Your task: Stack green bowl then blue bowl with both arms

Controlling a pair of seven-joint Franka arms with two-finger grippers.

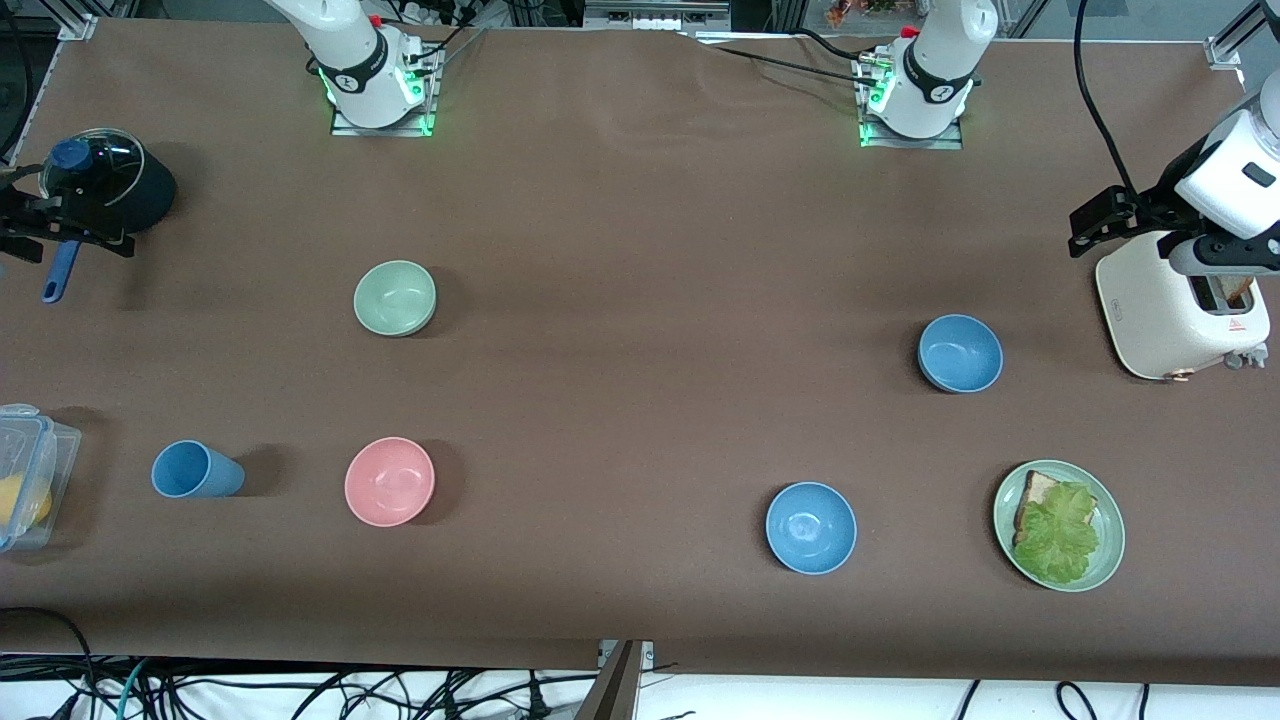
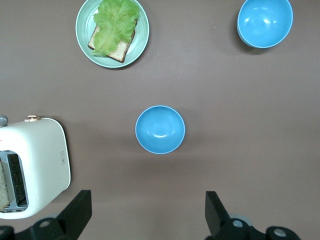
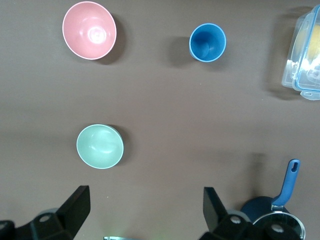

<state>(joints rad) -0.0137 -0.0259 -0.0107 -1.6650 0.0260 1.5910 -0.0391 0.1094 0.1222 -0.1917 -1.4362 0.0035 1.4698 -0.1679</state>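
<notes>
The green bowl [image 1: 395,297] sits upright toward the right arm's end of the table and also shows in the right wrist view [image 3: 100,146]. Two alike blue bowls stand toward the left arm's end: one [image 1: 960,352] beside the toaster, centred in the left wrist view [image 2: 160,129], the other [image 1: 811,527] nearer the front camera, also in the left wrist view [image 2: 264,21]. My left gripper [image 1: 1095,225] [image 2: 147,197] hangs high by the toaster, open and empty. My right gripper [image 1: 40,225] [image 3: 146,195] hangs high by the pot, open and empty.
A pink bowl [image 1: 389,481] and a blue cup [image 1: 195,470] lie nearer the front camera than the green bowl. A clear container [image 1: 30,490], a dark pot [image 1: 110,185], a white toaster [image 1: 1180,310] and a green plate [image 1: 1110,545] with bread and lettuce stand at the table's ends.
</notes>
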